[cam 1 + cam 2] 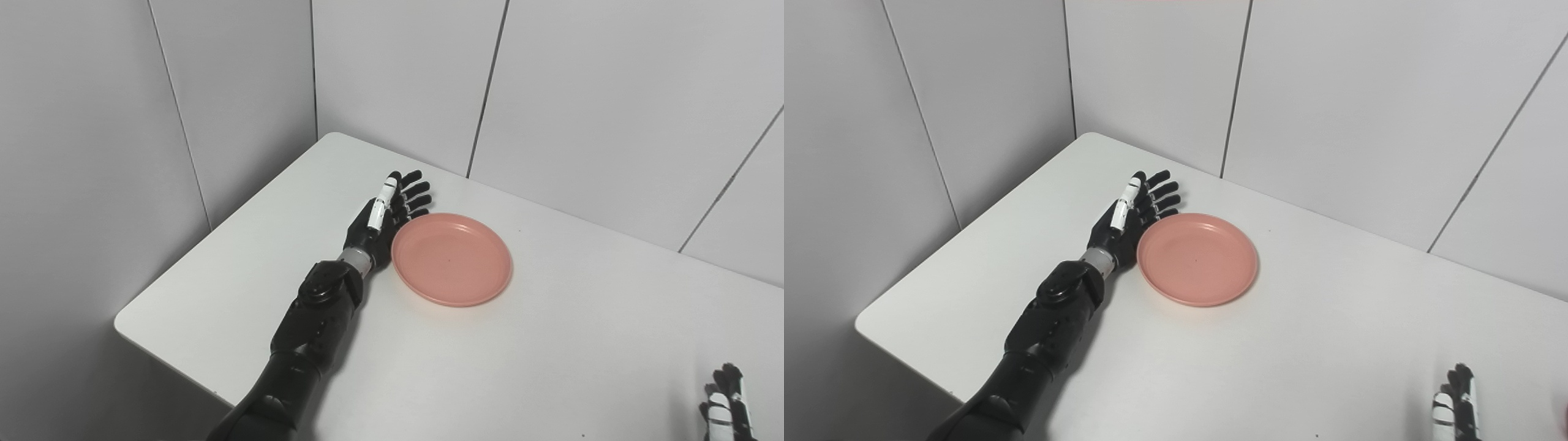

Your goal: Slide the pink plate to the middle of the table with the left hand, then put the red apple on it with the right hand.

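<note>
Fingers (411, 190) spread and straight on the left hand (386, 217), palm side set against the left rim of the pink plate (452, 258), holding nothing; whether skin truly touches rim or sits just beside it, hard to call from either eye. Plate lies flat on the white table (551, 343), toward the far-left part, empty; it looks like thin, stiff plastic, light, with a shallow raised lip; my guess is it will skate easily on that smooth top, so a sideways push low on the lip beats any pinch; push too high and it may tip or spin away. Right hand (726, 404) waits at the near right edge, mostly cut off, so open or closed I cannot tell; a sliver of red shows at the right eye view's corner, perhaps the apple, not sure.
</note>
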{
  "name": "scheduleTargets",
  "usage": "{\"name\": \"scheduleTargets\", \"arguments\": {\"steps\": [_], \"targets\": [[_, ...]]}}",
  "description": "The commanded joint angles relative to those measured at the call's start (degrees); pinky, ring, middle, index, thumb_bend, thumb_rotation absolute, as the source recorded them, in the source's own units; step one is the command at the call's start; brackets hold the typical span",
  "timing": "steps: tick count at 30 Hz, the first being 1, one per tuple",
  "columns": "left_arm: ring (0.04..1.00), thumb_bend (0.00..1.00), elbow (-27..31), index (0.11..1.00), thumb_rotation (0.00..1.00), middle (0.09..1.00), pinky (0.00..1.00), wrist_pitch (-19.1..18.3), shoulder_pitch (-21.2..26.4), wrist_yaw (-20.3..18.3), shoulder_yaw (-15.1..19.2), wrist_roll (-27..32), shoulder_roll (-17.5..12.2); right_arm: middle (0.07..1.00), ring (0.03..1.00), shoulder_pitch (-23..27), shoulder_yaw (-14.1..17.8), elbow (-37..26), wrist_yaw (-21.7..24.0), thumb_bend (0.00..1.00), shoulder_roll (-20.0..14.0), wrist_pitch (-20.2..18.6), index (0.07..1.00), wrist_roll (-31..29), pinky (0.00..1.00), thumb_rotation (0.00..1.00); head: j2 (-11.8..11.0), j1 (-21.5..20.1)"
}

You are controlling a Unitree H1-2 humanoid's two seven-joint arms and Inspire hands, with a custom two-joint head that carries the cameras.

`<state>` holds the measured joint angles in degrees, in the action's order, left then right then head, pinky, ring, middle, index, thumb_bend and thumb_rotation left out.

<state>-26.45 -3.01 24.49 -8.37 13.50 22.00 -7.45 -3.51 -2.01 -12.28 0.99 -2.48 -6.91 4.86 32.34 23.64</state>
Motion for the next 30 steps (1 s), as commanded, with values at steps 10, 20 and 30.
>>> {"name": "scheduleTargets", "arguments": {"steps": [10, 20, 30], "targets": [[0.853, 0.37, 0.39, 0.845, 1.00, 0.857, 0.84, -3.43, -3.00, 0.80, -1.36, -0.62, 2.00, 0.981, 0.978, 1.34, 0.41, 0.62, -0.41, 0.00, 0.20, 4.91, 0.989, -0.45, 1.00, 1.00, 0.54, -1.15], [0.863, 0.37, 3.93, 0.851, 1.00, 0.864, 0.86, -4.90, -4.13, 0.82, -2.83, -0.18, 3.26, 0.973, 0.970, 1.40, 0.47, 2.10, -0.69, 0.02, 0.32, 6.58, 0.975, -0.16, 1.00, 1.00, 1.23, -2.51], [0.861, 0.37, 7.97, 0.854, 1.00, 0.865, 0.86, -5.84, -5.58, 2.82, -4.78, -2.13, 5.62, 0.965, 0.961, 1.39, 0.21, 3.12, -1.33, 0.05, 0.53, 7.69, 0.968, 0.98, 0.98, 1.00, 2.16, -4.49]]}}
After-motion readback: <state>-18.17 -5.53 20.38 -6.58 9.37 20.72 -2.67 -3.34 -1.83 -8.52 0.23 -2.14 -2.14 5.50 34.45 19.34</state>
